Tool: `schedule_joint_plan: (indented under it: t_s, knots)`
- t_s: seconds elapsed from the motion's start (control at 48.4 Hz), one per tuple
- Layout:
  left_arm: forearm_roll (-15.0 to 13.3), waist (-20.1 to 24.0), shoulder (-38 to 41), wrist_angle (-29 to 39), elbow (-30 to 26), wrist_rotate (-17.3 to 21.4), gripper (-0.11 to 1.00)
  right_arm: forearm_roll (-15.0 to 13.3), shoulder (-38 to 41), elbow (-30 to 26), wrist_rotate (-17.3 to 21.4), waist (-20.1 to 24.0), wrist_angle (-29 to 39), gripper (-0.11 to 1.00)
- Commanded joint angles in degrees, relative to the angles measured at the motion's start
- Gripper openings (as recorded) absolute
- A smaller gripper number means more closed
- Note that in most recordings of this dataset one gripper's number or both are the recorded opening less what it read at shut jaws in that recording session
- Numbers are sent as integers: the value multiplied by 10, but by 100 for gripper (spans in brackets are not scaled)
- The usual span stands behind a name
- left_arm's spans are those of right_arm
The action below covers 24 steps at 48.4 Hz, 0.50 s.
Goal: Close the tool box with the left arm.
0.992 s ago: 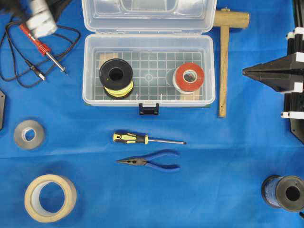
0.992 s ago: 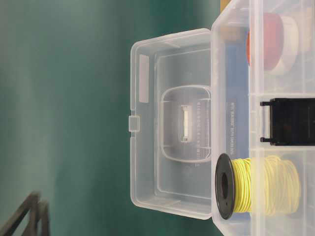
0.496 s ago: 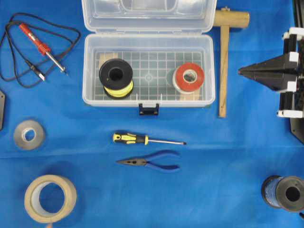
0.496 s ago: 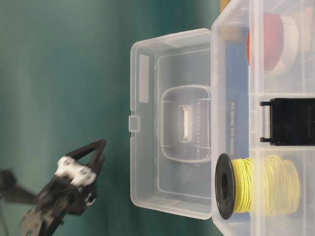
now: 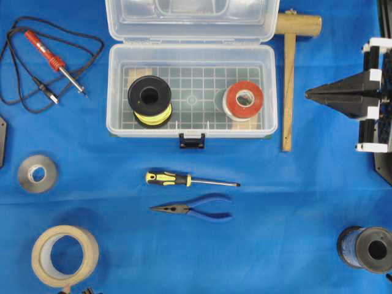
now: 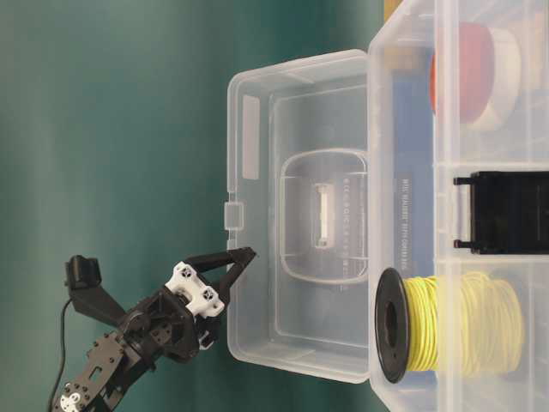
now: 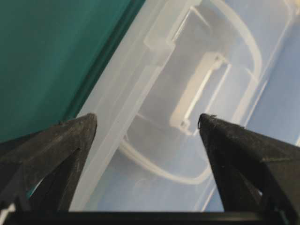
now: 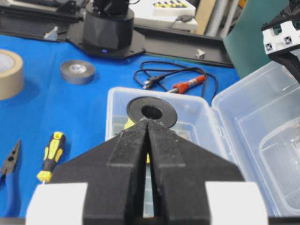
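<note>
The clear tool box (image 5: 271, 92) lies open on the blue cloth, its lid (image 5: 190, 18) standing up behind the base. Inside it sit a yellow wire spool (image 5: 149, 98) and a red tape roll (image 5: 243, 98). The black latch (image 5: 192, 141) hangs at the front. In the table-level view my left gripper (image 6: 243, 260) hovers open just off the lid's (image 6: 300, 215) free edge, without touching it. The left wrist view has its wide-apart fingertips (image 7: 84, 126) framing the lid rim (image 7: 140, 79). My right gripper (image 5: 308, 93) is shut and empty, right of the box.
A screwdriver (image 5: 184, 179) and blue pliers (image 5: 196, 210) lie in front of the box. A wooden mallet (image 5: 288, 79) lies along its right side. A soldering iron (image 5: 55, 58), grey tape (image 5: 37, 173), masking tape (image 5: 64, 254) and a blue spool (image 5: 367, 248) are spread around.
My left gripper has swung into the table-level view and closed in on the lid's edge. The right gripper has edged slightly left. The box has not moved.
</note>
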Motion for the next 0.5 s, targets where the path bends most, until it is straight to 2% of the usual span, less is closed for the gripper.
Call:
schedule_joint_plan:
  t_s: [0.0,0.186,0.475]
  knots:
    - [0,-9,-12,18,-11,-2,91,0,4,-5,-1,0,-2,0]
    - [0,-34,-31,52,-10,-4,91,-2,4,-5,-1,-1,-3,0]
    - [0,-77,-75,92,10,-29,91,-2,3,-6,-1,-1,-4,0]
